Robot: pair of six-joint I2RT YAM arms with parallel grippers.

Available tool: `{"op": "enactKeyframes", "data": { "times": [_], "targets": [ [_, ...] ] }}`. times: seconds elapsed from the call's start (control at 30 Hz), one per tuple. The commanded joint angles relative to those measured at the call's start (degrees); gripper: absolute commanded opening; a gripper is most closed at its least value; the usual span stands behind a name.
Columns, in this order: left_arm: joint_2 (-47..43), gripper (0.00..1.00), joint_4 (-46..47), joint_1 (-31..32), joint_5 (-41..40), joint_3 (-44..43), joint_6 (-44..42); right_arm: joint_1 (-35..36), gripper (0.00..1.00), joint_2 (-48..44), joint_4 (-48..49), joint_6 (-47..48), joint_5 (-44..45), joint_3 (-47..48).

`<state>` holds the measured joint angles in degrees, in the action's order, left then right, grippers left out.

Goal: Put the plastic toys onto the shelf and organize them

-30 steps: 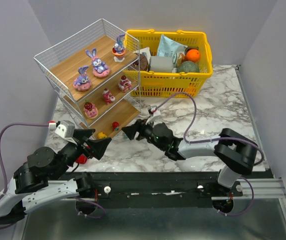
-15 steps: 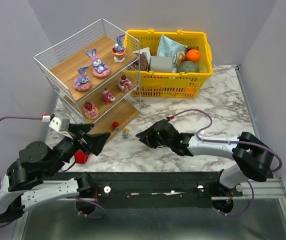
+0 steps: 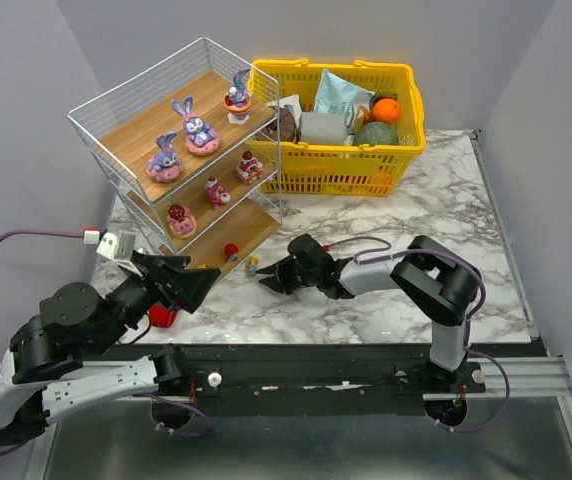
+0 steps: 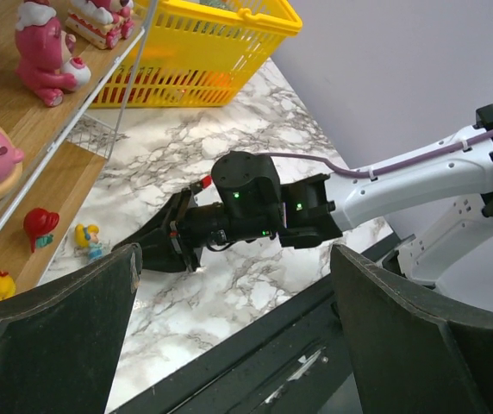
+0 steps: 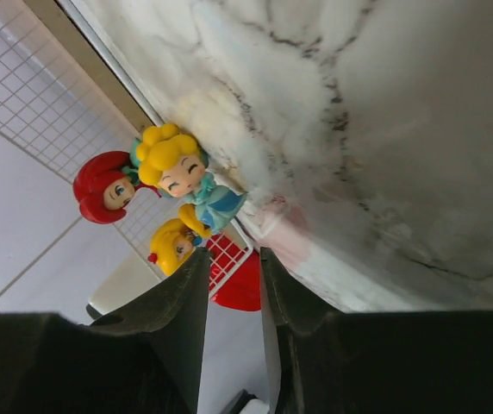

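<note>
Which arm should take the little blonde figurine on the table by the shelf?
Right. The right fingers point straight at the blonde figurine, just short of it; the left fingers hang wide open, farther away.

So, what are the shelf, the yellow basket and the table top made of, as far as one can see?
The shelf: thin white-coated wire, probably metal, with light boards showing matte wood grain. The yellow basket: probably moulded plastic, by its uniform bright colour and slotted walls. The table top: white marble look with grey veins, possibly only a printed surface.
</note>
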<state>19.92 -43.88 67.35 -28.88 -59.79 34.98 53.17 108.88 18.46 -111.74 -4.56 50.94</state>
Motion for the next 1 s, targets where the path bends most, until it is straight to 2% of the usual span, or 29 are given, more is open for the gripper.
{"op": "enactKeyframes", "data": {
  "times": [0.0,0.23,0.47,0.7,0.97],
  "targets": [
    [0.5,0.99,-3.7,0.0,-4.0,-3.7,2.5,0.2,0.36,1.5,0.4,-6.7,-1.9,4.3],
    [1.1,0.99,-5.7,0.0,-5.7,-6.3,2.0,0.3,0.34,5.5,-2.1,-8.7,-2.2,8.2],
    [0.7,0.99,-6.6,0.0,-7.2,-6.7,1.8,0.3,0.31,4.4,-10.9,-7.8,-1.6,10.4],
    [-0.3,0.99,-7.5,0.0,-8.6,-7.4,1.8,0.3,0.29,5.7,-14.1,-8.4,-2.8,11.6],
    [-0.8,0.99,-8.2,0.1,-9.1,-7.2,2.0,0.4,0.29,1.2,-15.6,-3.9,0.6,12.7]
  ]
}}
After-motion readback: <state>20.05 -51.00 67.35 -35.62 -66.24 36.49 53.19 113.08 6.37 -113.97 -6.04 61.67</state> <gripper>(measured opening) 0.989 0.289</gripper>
